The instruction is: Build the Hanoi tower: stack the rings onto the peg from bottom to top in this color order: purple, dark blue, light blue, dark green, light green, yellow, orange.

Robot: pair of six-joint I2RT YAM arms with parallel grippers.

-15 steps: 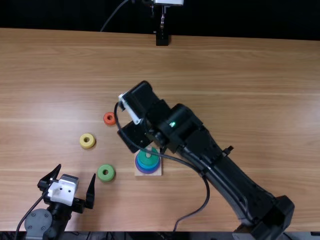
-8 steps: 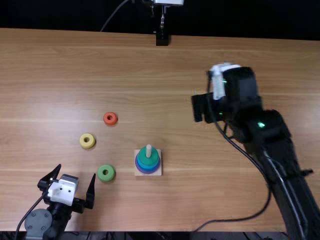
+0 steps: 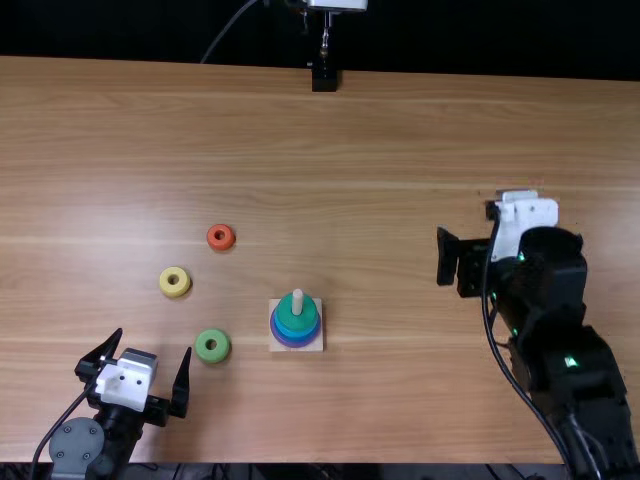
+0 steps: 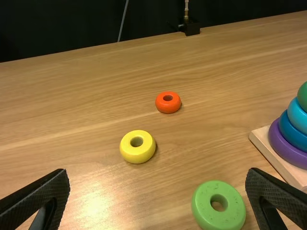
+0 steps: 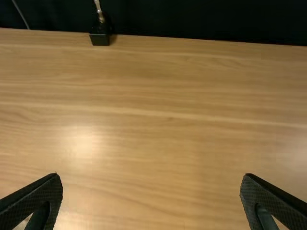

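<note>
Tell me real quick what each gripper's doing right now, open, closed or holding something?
Left gripper: open, holding nothing.
Right gripper: open, holding nothing.

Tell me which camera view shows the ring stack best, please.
The top view, because the whole stack and the peg are uncovered there. The left wrist view shows part of the stack's side, cut off at the edge.

The table [image 3: 420, 130] has a black-footed stand [image 3: 324, 78] at its far edge.
</note>
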